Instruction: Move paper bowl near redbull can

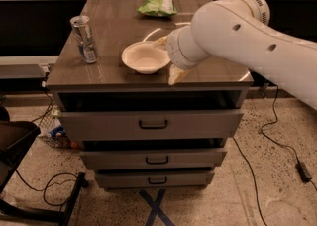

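You can read no lettering, not even on the slim silver-and-blue drink can (85, 39); the gripper (168, 60) sits at the right rim of the round white paper bowl (143, 57).

On the table (111, 19), the redbull can (85, 39) stands upright near the left edge. The paper bowl (143, 57) sits to the right of the can, near the front, and does not touch it. My tool (167, 60) is at the right side of the bowl, just beside its rim. My arm (237, 31) reaches in from the right. A snack bag (158, 1) lies at the back, behind the bowl. Three drawers (151, 123) are stacked under the table top. A cable (270, 138) lies on the floor to the right.
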`<action>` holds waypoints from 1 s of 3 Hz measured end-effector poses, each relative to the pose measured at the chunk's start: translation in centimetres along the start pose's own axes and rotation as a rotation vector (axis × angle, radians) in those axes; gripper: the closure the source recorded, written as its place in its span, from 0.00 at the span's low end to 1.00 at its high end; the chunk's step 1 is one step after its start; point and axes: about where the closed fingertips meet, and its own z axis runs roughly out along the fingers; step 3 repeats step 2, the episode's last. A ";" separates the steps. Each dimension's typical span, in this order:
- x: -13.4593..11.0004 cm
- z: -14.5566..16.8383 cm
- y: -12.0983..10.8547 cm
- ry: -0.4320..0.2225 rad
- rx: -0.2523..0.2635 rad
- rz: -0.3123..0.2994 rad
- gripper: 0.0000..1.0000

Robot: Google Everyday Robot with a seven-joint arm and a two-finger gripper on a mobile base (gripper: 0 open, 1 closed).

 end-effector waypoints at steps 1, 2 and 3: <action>-0.1 0.0 0.0 0.000 0.000 -0.001 0.00; -0.1 0.0 0.0 0.000 0.000 -0.001 0.00; -0.1 0.0 0.0 0.000 0.000 -0.001 0.00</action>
